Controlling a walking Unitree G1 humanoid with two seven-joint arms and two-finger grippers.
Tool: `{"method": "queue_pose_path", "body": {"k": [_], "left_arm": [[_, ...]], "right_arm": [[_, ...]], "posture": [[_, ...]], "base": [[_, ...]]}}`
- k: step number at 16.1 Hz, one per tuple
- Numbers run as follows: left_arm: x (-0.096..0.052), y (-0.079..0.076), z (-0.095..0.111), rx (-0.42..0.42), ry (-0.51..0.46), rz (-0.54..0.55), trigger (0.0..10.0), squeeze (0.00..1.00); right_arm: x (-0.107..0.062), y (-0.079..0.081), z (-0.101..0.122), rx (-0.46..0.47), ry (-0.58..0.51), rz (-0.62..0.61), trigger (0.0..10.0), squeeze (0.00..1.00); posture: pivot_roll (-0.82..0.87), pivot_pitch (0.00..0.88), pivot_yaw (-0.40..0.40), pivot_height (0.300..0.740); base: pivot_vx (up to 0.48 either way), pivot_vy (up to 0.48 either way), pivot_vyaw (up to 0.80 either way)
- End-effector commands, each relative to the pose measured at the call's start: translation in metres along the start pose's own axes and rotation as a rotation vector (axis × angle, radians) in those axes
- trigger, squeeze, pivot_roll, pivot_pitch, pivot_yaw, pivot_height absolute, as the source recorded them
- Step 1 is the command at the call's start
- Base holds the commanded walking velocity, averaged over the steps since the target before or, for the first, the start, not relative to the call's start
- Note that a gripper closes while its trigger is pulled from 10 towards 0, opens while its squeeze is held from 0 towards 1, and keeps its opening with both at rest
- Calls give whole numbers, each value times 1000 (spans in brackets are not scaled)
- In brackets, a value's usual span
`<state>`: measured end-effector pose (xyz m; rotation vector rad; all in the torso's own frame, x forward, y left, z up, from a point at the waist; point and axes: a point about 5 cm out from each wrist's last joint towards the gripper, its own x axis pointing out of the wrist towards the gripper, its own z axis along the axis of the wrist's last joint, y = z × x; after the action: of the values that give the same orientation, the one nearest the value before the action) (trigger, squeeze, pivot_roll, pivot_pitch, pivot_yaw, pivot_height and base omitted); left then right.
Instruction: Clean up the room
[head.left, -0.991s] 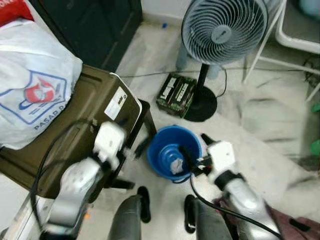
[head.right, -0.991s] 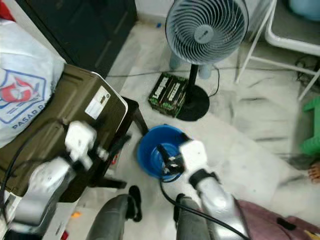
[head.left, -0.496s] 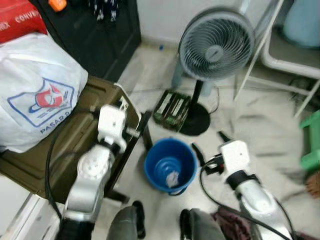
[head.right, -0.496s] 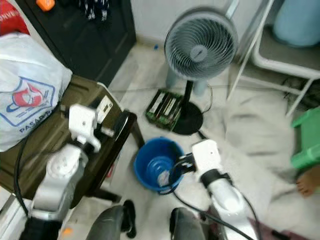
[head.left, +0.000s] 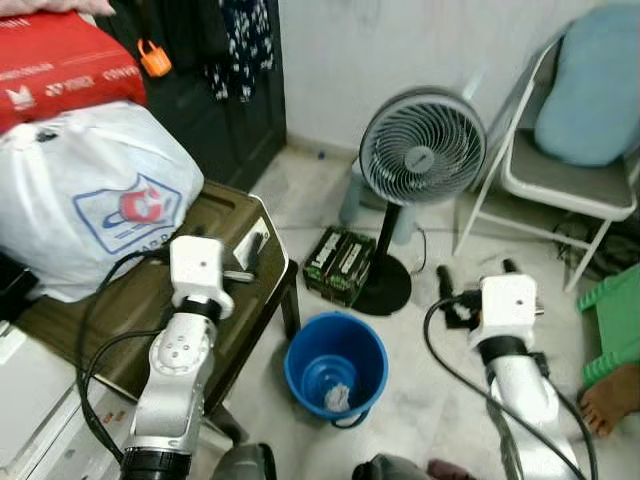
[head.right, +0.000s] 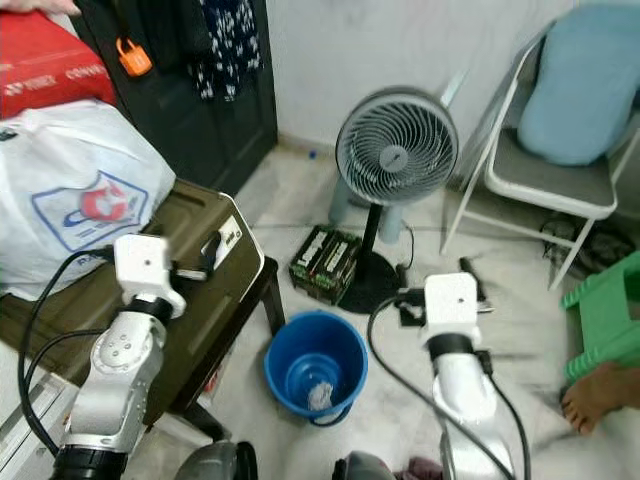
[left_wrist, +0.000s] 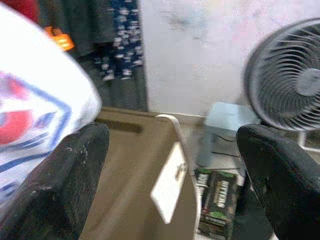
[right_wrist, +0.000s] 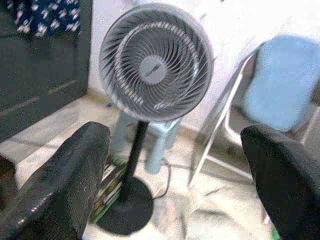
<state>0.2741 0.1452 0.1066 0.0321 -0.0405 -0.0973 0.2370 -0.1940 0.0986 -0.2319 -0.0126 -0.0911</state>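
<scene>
A blue bucket (head.left: 335, 365) stands on the pale floor between my two arms, with a crumpled white paper wad (head.left: 337, 398) lying at its bottom. My right gripper (head.left: 474, 276) is held above the floor to the bucket's right, level with the fan's base. It is open, and its black fingers (right_wrist: 75, 170) hold nothing. My left gripper (head.left: 240, 272) hovers over the olive case (head.left: 140, 310) to the bucket's left. It is open too, and nothing lies between its fingers (left_wrist: 65, 185).
A standing fan (head.left: 421, 148) and a green-black pack (head.left: 340, 264) sit just behind the bucket. A white plastic bag (head.left: 100, 200) and a red box (head.left: 60, 70) lie at left. At right are a chair (head.left: 570, 185), a green stool (head.left: 615, 320) and a person's foot (head.left: 605, 400).
The camera has lifted and now shows more of the room. My right gripper has come up out of the bucket, leaving the paper wad inside. The left gripper has risen over the case.
</scene>
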Motion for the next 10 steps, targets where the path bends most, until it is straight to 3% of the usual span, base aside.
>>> {"method": "queue_pose_path", "body": {"k": [1,2,5,7,10], "left_arm": [[0,-1,-7,-5,14,1,10000,0],[-1,-1,-8,-19,15,-7,10000,0],[-8,2,-16,-27,35,2,10000,0],[-7,0,-18,-19,38,-19,10000,0],[-1,-3,-12,-10,10,-44,10000,0]], "right_arm": [[2,-9,-1,29,-4,-68,10000,0],[-1,-13,-4,43,16,-93,10000,0],[-29,-15,-15,84,72,-12,10000,0],[-31,-15,-17,78,71,-10,10000,0],[-23,-7,-3,39,4,63,10000,0]], "posture": [[-103,0,-2,740],[-110,0,-4,740],[-126,0,-2,740],[-132,0,6,740],[-137,0,13,740]], "base": [[0,0,0],[0,0,0],[0,0,0],[0,0,0],[0,0,723]]}}
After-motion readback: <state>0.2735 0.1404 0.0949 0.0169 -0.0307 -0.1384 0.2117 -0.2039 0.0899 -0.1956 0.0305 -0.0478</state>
